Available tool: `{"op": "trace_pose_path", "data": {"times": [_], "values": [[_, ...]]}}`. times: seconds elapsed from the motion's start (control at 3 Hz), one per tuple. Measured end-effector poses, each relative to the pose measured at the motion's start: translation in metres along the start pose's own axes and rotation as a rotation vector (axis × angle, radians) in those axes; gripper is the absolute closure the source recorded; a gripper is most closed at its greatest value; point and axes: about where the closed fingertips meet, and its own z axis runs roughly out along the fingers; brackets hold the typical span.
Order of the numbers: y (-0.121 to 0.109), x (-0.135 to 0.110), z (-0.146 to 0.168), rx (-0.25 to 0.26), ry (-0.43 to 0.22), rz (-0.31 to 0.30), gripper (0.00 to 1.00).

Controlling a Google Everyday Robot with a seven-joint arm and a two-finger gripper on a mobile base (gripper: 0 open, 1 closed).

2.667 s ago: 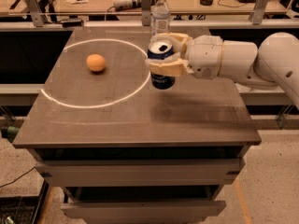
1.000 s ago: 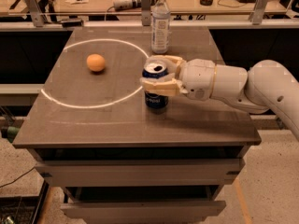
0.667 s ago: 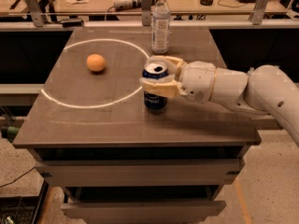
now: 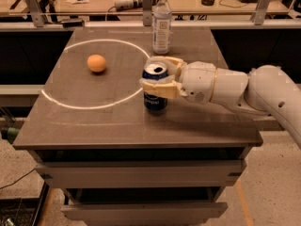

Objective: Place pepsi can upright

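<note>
Blue pepsi can (image 4: pixel 155 101) upright, being released by end effector (image 4: pixel 154 74); bottle (image 4: pixel 162 25) behind, orange (image 4: pixel 96 63) nearby.

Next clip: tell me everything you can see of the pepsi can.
The pepsi can is a small blue, metal-looking drink can with white lettering on its side and a silver top. It stands upright near the middle of the table, just outside the white circle; its base rests on the surface. The gripper, reaching in from the picture's right, is opening around its upper half, one cream finger on each side.
</note>
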Motion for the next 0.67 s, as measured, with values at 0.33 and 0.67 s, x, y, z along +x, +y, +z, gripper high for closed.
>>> {"op": "trace_pose_path", "data": {"times": [0.33,0.67], "values": [[0.0013,-0.0006,0.0020,-0.004,0.000,-0.001,0.36],[0.0025,-0.0012,0.0039,-0.008,0.000,-0.002,0.13]]}}
